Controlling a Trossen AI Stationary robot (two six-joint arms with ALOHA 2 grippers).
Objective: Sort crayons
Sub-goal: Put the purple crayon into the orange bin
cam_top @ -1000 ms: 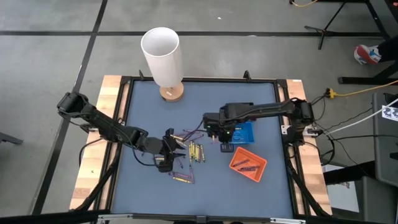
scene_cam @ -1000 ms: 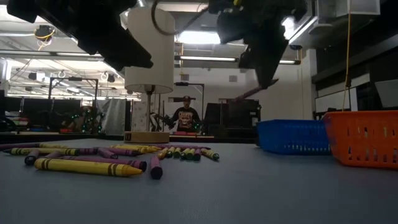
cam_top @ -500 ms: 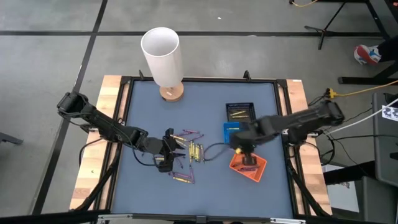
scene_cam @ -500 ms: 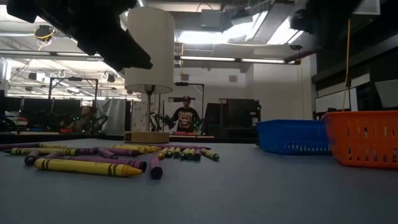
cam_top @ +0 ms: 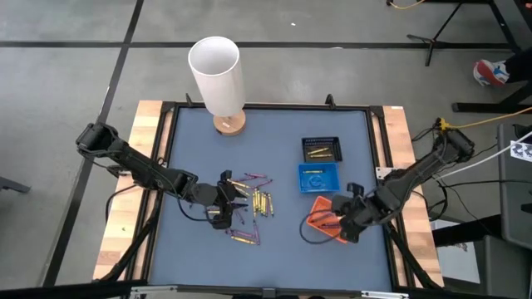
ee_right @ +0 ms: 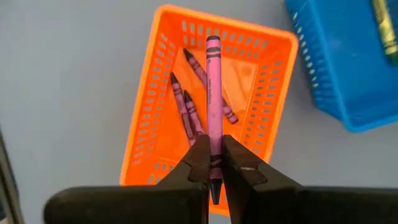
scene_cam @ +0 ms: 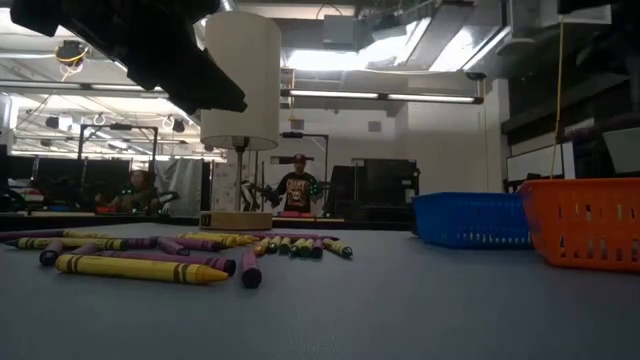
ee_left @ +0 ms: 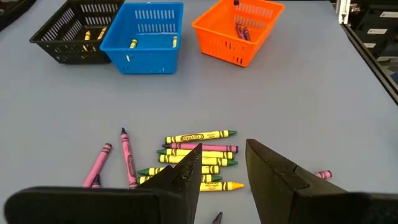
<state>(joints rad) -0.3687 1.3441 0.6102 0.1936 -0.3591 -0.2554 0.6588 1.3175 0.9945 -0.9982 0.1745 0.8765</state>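
Over our blue-grey table point(cam_top: 274, 141), our right gripper point(ee_right: 214, 163) pinches a purple crayon point(ee_right: 213, 93) between nearly closed fingers above the orange tray point(ee_right: 155, 106), which holds more purple ones. Our left gripper point(ee_left: 222, 168), fingers parted and empty, hovers over loose crayons point(ee_left: 196, 155); blue tray point(ee_left: 146, 37) and black tray point(ee_left: 68, 31) sit beyond.

**Right arm over the orange tray**

The right gripper point(cam_top: 339, 223) hung over the orange tray point(cam_top: 319, 218), beside the blue tray point(cam_top: 319, 178) and black tray point(cam_top: 321, 149). The left gripper point(cam_top: 235, 196) sat at the loose crayons point(cam_top: 259, 199) mid-table.
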